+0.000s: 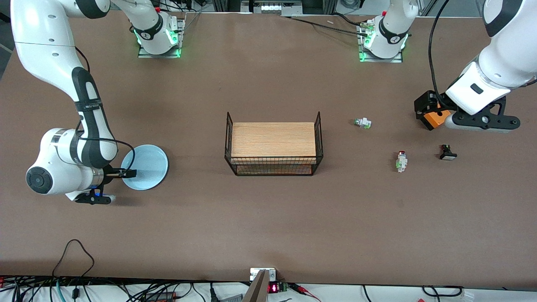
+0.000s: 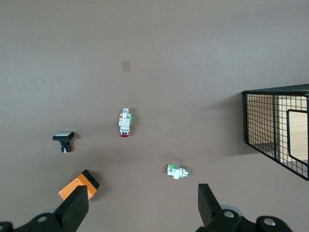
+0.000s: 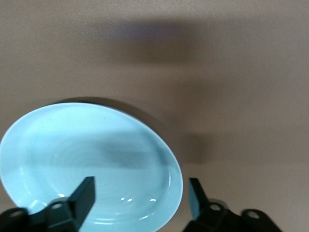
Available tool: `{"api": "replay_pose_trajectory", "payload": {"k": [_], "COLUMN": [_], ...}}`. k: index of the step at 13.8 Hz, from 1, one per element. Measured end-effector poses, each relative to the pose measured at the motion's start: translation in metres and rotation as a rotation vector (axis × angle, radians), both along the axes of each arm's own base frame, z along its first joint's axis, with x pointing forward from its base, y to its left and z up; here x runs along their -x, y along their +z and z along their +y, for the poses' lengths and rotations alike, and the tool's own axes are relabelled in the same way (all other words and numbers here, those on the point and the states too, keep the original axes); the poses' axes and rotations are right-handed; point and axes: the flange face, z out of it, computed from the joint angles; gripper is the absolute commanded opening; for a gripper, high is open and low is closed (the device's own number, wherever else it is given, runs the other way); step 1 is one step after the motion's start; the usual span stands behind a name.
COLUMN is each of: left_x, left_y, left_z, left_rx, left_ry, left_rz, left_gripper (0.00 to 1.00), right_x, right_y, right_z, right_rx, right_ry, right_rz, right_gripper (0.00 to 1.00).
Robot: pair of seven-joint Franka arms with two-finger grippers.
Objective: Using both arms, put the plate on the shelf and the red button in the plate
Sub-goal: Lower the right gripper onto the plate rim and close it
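The pale blue plate (image 1: 147, 163) (image 3: 72, 150) lies flat on the table toward the right arm's end. My right gripper (image 1: 127, 173) (image 3: 140, 193) is low at the plate's edge and open. One finger is over the inside of the plate and the other is outside it, so the rim lies in the gap. The red button (image 1: 401, 161) (image 2: 124, 123), white-bodied with a dark red cap, lies on its side toward the left arm's end. My left gripper (image 1: 428, 110) (image 2: 142, 193) hangs open and empty above the table there, apart from the button.
A wire basket with a wooden board (image 1: 272, 142) (image 2: 280, 130) stands mid-table. A white-and-green button (image 1: 363, 123) (image 2: 177, 171) and a black square-faced button (image 1: 447, 152) (image 2: 63, 140) lie near the red one. An orange block (image 1: 438, 118) (image 2: 77, 186) sits below the left gripper's finger.
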Motion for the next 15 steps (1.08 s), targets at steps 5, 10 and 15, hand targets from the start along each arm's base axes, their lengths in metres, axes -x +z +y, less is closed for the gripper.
{"api": "replay_pose_trajectory", "payload": {"k": [5, 10, 15], "left_x": [0.0, 0.0, -0.001], "left_y": [0.0, 0.0, 0.0], "left_z": [0.0, 0.003, 0.006], "left_rx": [0.0, -0.001, -0.001], "left_ry": [-0.001, 0.006, 0.011], "left_rz": [0.001, 0.001, 0.002], "left_gripper": [1.0, 1.0, 1.0], "right_x": [0.001, 0.001, 0.004], "right_y": [-0.017, -0.019, -0.021], "right_z": [-0.009, -0.012, -0.024], "right_rx": [-0.006, -0.004, -0.003], "right_ry": [0.028, 0.028, 0.014], "right_rz": [-0.001, 0.0, 0.014], "right_gripper": [0.56, 0.32, 0.05]}}
